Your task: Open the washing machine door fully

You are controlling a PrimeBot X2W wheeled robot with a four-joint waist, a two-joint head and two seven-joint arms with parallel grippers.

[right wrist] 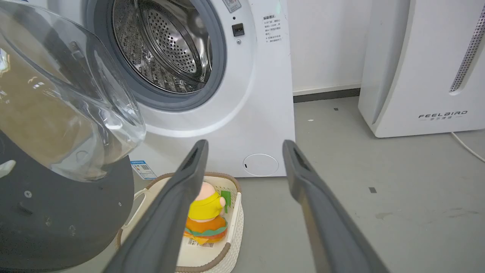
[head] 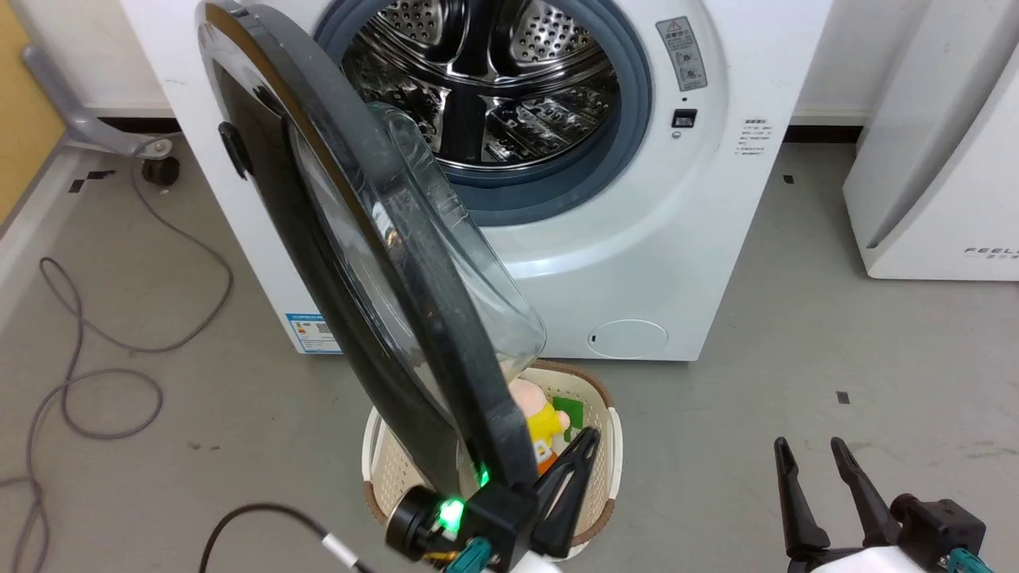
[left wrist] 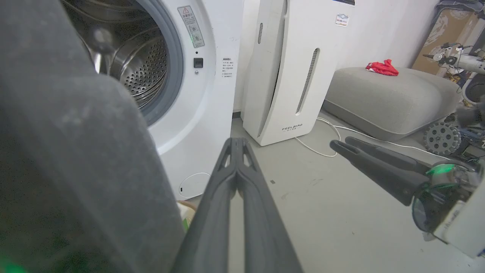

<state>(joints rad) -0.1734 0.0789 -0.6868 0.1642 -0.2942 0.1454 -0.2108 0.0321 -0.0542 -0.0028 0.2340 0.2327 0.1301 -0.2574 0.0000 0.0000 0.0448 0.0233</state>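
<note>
Currently washing machine door (head: 358, 263) half open, edge-on at centre — long axis 11-to-5 o'clock, glass bulging toward 3. Left gripper (head: 585, 446) pinched shut by its rim, 6 o'clock; right gripper (head: 810, 446) wide, empty.

Long dark tapered fingers (head: 793, 493), black wrist (head: 497, 517) glowing green.

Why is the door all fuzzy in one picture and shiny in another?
Left wrist view: the door sits very close to the camera, so it blurs grey. Head view: sharp, with glare streaks on its glossy rim. Right wrist view: its glass bowl carries bright reflections.
</note>
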